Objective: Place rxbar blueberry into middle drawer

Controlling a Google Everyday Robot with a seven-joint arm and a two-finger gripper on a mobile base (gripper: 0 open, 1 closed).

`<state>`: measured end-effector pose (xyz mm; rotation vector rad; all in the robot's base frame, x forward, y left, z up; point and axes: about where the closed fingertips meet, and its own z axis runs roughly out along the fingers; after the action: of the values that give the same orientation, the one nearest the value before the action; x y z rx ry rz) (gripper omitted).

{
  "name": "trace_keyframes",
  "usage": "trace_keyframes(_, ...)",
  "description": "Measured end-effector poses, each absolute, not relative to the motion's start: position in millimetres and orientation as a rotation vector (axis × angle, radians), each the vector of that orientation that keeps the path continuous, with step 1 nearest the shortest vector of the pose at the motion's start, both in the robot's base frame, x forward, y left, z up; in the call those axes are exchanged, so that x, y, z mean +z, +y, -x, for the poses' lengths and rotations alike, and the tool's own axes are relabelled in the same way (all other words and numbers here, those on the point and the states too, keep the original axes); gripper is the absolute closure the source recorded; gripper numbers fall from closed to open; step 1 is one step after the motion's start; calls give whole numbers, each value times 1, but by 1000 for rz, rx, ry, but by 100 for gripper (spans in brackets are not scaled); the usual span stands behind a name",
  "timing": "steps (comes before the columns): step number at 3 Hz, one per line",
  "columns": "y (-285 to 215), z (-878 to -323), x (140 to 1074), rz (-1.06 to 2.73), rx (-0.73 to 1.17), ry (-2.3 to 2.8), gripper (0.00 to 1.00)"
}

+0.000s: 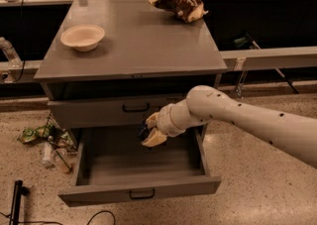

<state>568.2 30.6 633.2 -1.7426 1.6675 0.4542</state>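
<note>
My gripper [147,131] hangs over the open middle drawer [114,167], near its back right part and just below the upper drawer front. Its cream fingers [152,140] are shut on a small dark bar, the rxbar blueberry [143,130], of which only a dark sliver shows between them. The bar is held above the drawer floor and does not touch it. The drawer is pulled out, with a grey floor, tall side walls and a black handle [141,195] on its front panel.
The closed upper drawer front [99,112] sits right above my gripper. On the grey cabinet top [143,50] stand a cream bowl [82,36] at the left and a brown-and-cream snack bag [178,2] at the back. Litter and bottles [47,144] lie on the floor to the left.
</note>
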Motion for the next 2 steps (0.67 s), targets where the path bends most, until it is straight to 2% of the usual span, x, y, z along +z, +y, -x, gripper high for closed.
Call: trace_keyframes(2, 16, -588, 549, 1678, 543, 1760, 100)
